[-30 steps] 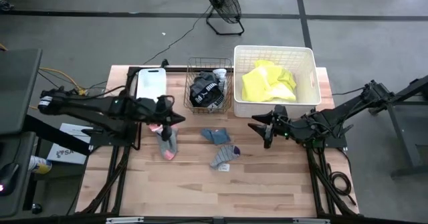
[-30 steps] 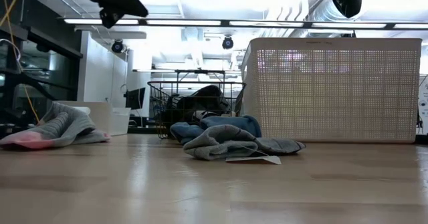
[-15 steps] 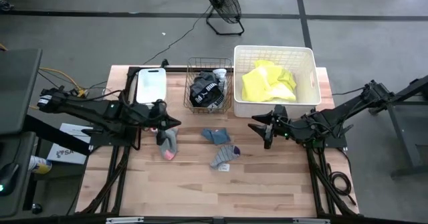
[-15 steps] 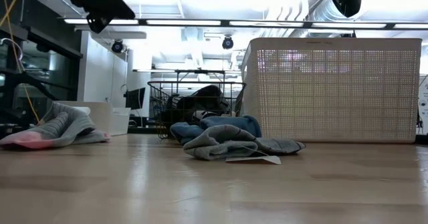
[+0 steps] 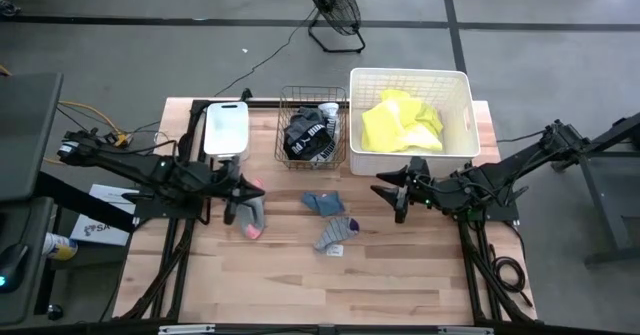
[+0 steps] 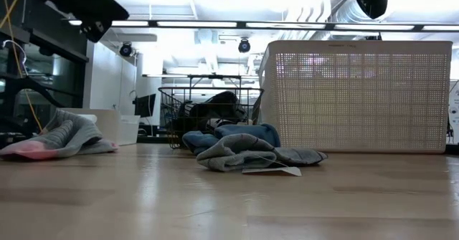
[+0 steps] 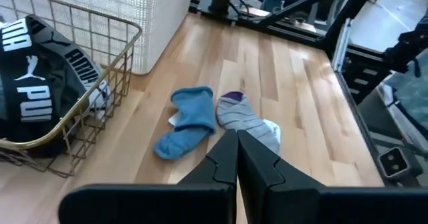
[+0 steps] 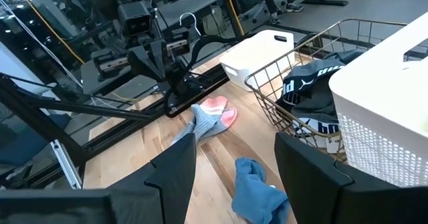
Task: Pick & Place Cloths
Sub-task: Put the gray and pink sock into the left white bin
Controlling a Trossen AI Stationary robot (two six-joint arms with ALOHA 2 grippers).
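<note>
Three small cloths lie flat on the table: a grey sock with a pink toe (image 5: 250,216) (image 6: 56,140) (image 8: 208,117), a blue sock (image 5: 323,203) (image 7: 186,121) and a grey sock with a purple toe (image 5: 336,233) (image 7: 243,114). A black cloth with white print (image 5: 308,138) fills the wire basket, and a neon-yellow cloth (image 5: 400,123) lies in the big white tub. My left gripper (image 5: 247,187) (image 7: 236,152) is shut and hangs in the air high above the grey-pink sock's far end. My right gripper (image 5: 390,191) (image 8: 235,144) is open, raised, right of the blue sock.
The copper wire basket (image 5: 312,103) and the big white perforated tub (image 5: 460,115) (image 6: 358,97) stand side by side at the far edge. A small white tub (image 5: 226,128) (image 8: 257,57) sits left of the basket. Bare wood runs along the near half of the table (image 5: 320,285).
My left gripper has drawn back toward the table's left edge, its arm sliding leftward out of the top of the low view. The grey-pink sock stays where it lay. The right arm has kept still.
</note>
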